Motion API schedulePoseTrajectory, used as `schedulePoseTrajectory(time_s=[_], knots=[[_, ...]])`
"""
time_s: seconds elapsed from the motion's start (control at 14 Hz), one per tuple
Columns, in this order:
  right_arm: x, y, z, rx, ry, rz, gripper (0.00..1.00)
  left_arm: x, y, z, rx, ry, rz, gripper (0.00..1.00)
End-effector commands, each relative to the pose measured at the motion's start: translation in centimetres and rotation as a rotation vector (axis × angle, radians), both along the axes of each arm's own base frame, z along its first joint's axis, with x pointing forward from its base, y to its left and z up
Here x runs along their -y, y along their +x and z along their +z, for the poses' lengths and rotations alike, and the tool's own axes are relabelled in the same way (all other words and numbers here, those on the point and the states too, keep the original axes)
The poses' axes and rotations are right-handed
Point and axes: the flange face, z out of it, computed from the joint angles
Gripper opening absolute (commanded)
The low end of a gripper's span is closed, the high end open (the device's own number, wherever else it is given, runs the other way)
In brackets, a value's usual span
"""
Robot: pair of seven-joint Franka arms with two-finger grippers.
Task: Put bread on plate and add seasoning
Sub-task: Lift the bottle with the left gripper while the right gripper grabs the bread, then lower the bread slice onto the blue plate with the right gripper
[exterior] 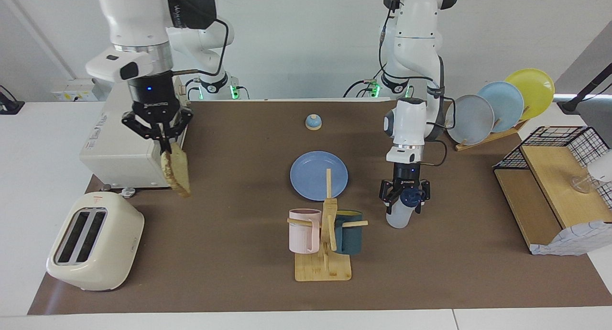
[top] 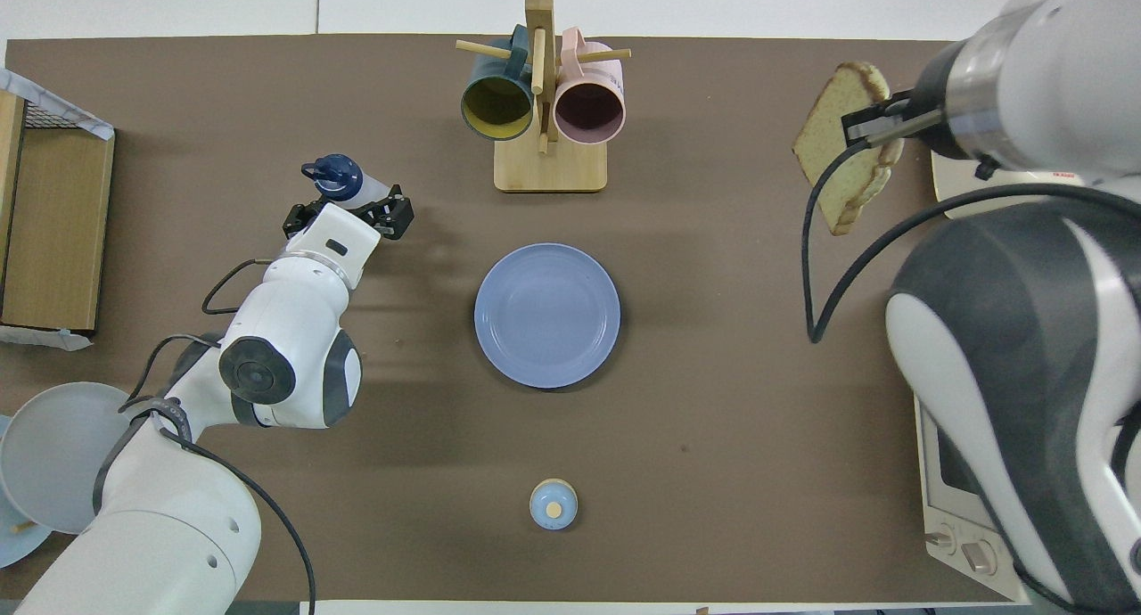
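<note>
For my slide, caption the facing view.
Right gripper carries bread toward plate; left gripper straddles seasoning.

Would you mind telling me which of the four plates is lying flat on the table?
The medium-blue plate at the middle of the table, near the mug stand. The grey, pale-blue and yellow plates stand on edge in the wooden rack.

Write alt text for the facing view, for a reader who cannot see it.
The right tool carries a bread slice in the air beside the toaster oven. The left tool surrounds the seasoning bottle, beside the empty blue plate.
</note>
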Motion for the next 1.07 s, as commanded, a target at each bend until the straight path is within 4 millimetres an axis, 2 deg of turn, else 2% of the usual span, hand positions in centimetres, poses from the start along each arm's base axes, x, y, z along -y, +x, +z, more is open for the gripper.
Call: schedulePoseTrajectory(time_s=[0.0,0.07,0.14,0.29,0.5,0.57,0.72,1.0], knots=[[-2.3,-3.4,-2.0,-0.067,0.102,-0.078,0.00,0.3,0.5,-0.1,0.028,-0.005,0.016,1.00],[-3.4,-4.1,-2.8,-0.083,0.122,-0.109,0.00,0.3,0.5,-0.1,0.030,-0.005,0.016,1.00],[-5.8,-5.3,-3.8,-0.092,0.130,-0.103,0.00,0.2,0.5,-0.1,0.029,-0.005,0.018,1.00],[-10.1,-7.5,-7.6,-0.098,0.154,-0.121,0.00,0.2,0.5,-0.1,0.030,-0.006,0.019,0.99],[-16.4,-10.0,-11.6,-0.091,0.207,-0.167,0.00,0.3,0.5,-0.1,0.029,-0.007,0.020,0.99],[-17.7,-10.3,-12.5,-0.087,0.218,-0.171,0.00,0.1,0.5,-0.1,0.029,-0.012,0.030,0.99],[-18.6,-10.3,-13.2,-0.081,0.229,-0.175,0.00,0.0,0.5,-0.2,0.028,-0.013,0.037,0.99],[-22.8,-11.2,-16.5,-0.073,0.274,-0.198,0.00,0.0,0.5,-0.5,0.025,-0.009,0.036,0.99]])
